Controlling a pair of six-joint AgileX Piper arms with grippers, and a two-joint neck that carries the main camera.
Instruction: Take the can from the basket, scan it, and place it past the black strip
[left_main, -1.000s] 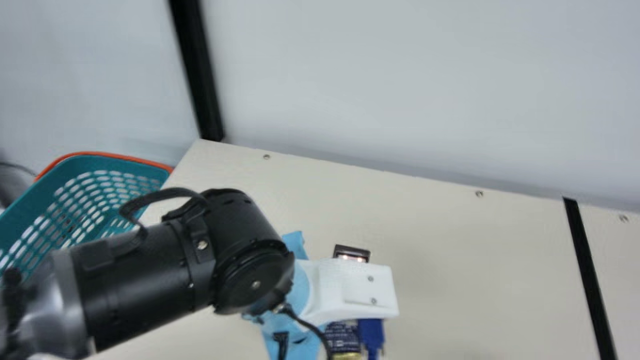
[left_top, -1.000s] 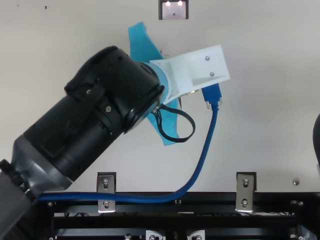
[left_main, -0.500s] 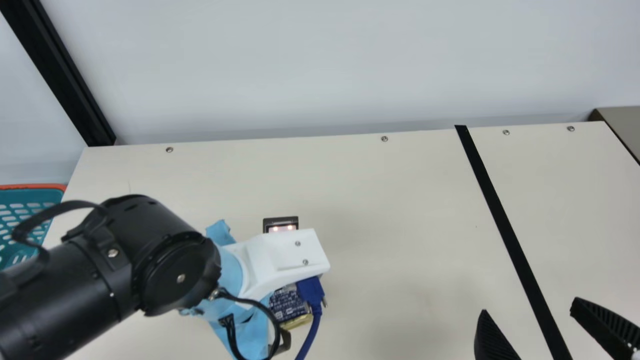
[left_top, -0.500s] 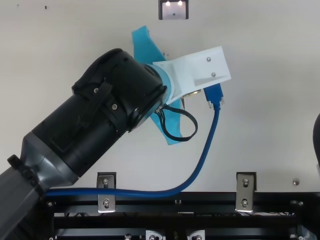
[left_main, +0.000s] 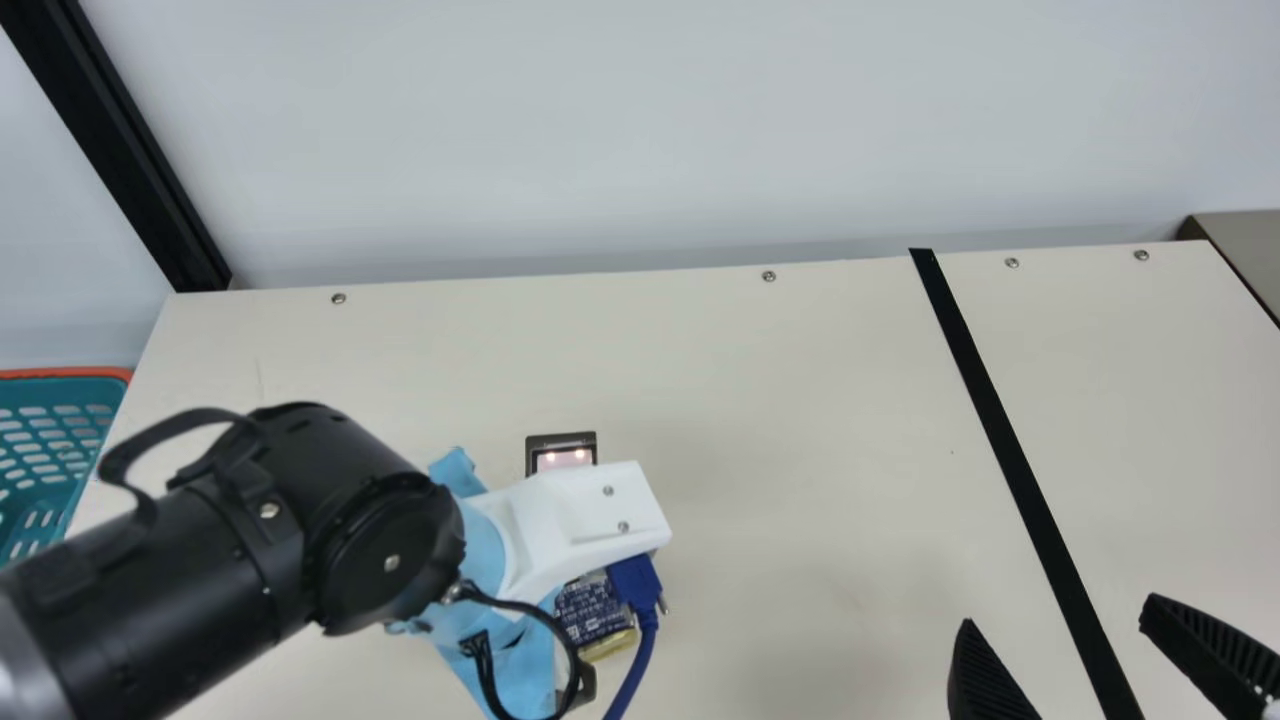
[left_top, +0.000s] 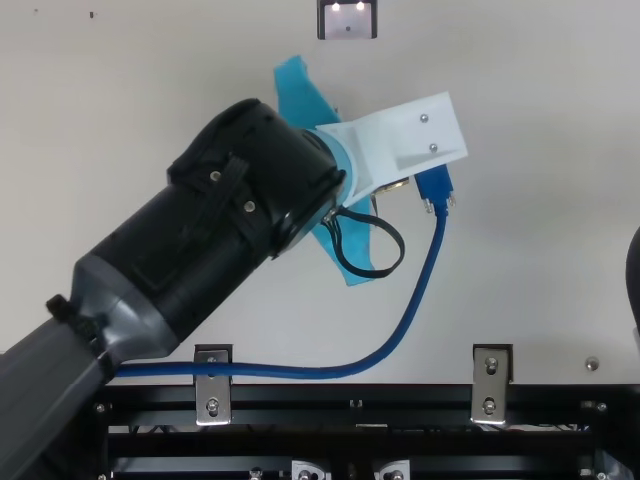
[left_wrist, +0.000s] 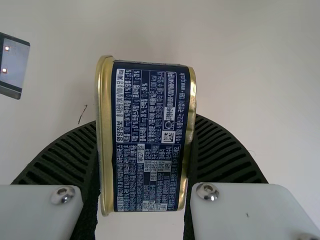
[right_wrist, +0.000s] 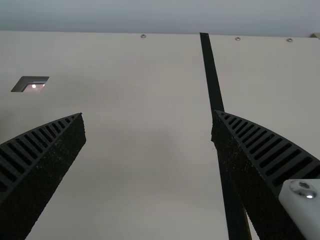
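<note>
The cream table (left_main: 780, 380) runs back to a pale wall (left_main: 650, 130), with the teal basket (left_main: 50, 440) at the main view's left edge and the black strip (left_main: 1000, 430) across its right part. The left gripper (left_main: 515, 665) grips the can (left_wrist: 150, 135) between its ribbed fingers, near the lit scanner (left_main: 562, 456) and on the basket's side of the strip. The right gripper (left_main: 1058, 615) hangs with its fingers spread wide and nothing between them.

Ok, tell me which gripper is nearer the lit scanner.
Left: the left gripper is just on the robot's side of the scanner; the right gripper is well off to its right.
</note>
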